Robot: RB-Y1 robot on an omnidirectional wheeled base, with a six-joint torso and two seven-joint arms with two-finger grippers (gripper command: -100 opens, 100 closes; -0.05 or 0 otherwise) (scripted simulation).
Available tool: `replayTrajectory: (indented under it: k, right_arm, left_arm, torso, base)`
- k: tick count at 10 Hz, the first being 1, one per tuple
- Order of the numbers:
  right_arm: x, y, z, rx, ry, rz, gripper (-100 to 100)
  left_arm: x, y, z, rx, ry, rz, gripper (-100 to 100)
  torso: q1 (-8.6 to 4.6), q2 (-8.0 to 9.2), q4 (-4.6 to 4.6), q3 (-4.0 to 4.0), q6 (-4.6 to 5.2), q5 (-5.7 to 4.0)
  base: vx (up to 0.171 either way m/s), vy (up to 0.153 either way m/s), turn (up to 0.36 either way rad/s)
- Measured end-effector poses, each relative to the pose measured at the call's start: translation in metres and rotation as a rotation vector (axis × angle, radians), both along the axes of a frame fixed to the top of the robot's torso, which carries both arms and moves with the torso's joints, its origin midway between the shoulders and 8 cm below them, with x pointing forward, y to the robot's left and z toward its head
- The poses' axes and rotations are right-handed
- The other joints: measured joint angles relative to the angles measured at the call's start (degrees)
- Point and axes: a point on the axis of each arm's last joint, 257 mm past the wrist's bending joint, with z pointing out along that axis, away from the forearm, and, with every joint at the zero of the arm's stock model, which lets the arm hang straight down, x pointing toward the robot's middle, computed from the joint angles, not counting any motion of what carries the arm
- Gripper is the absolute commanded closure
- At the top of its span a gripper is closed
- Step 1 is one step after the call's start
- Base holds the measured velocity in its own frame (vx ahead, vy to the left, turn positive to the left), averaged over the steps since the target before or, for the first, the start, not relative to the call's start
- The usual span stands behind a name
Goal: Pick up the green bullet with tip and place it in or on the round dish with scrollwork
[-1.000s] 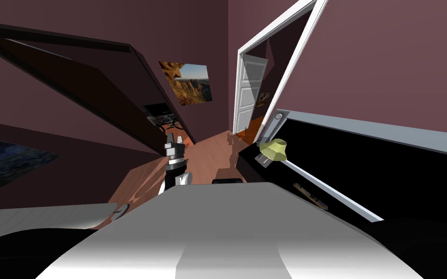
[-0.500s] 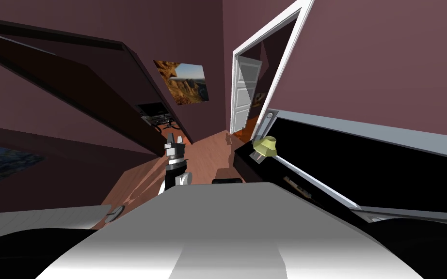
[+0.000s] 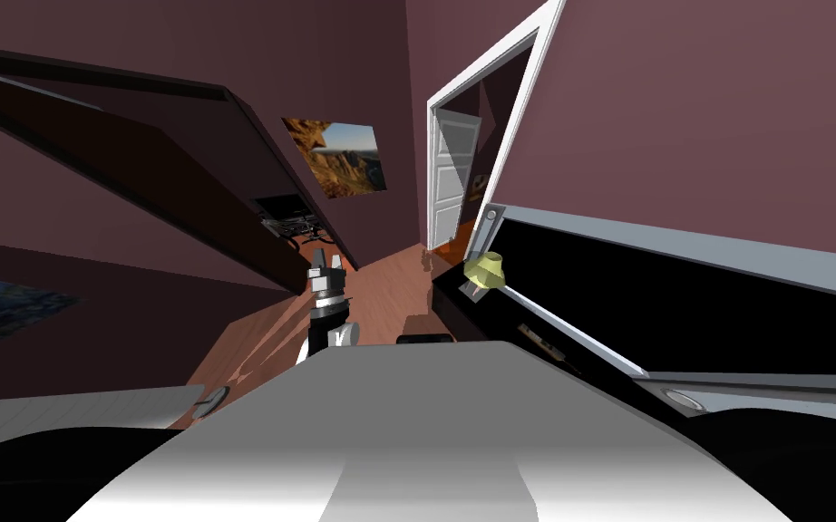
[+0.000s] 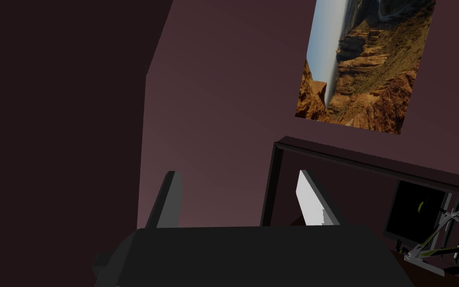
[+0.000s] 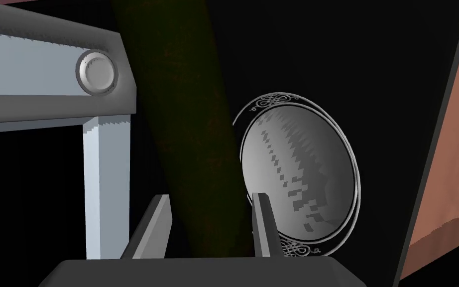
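Note:
A dark green bullet stands up thick between the fingers of my right gripper, which is shut on it. Just beyond the gripper, to one side of the bullet, lies the round grey dish with scrollwork on its rim, resting on a black surface. The bullet covers the dish's near edge. My left gripper is held out in front of my chest, over the floor. Its fingers stand open with nothing between them.
A light grey frame with a round knob sits beside the bullet, opposite the dish. A pale yellow lamp-like object rests on the black furniture to my right. The brown floor runs ahead to an open white door.
The whole head view has shifted: the black furniture, lamp-like object and doorway have slid leftward, so I have turned or moved. The left arm has kept its pose.

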Motion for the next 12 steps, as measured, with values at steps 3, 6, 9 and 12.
replayTrajectory:
  k: [3, 6, 9, 12]
  right_arm:
    - [0.014, 0.022, -0.017, 0.079, -0.050, -0.024, 100]
    - [0.027, 0.047, -0.029, 0.161, -0.091, -0.040, 100]
    - [0.031, 0.052, -0.033, 0.182, -0.108, -0.050, -100]
    - [0.031, 0.052, -0.033, 0.182, -0.108, -0.050, -100]
  left_arm:
    - [0.000, 0.000, 0.000, 0.000, 0.000, 0.000, 0]
    - [0.000, 0.000, 0.000, 0.000, 0.000, 0.000, 0]
    - [0.000, 0.000, 0.000, 0.000, 0.000, 0.000, 0]
    - [0.000, 0.000, 0.000, 0.000, 0.000, 0.000, 0]
  torso:
    - [0.01, 0.03, 0.03, 0.03, 0.07, 0.04]
    - [0.08, 0.00, 0.04, 0.02, 0.09, 0.04]
    - [0.24, -0.04, 0.02, -0.01, 0.12, 0.12]
    - [0.27, -0.06, 0.02, -0.01, 0.12, 0.13]
  base:
    - [-0.026, -0.060, -0.022]
    - [-0.018, -0.044, -0.013]
    - [-0.002, -0.004, 0.001]
    - [0.000, 0.000, 0.000]
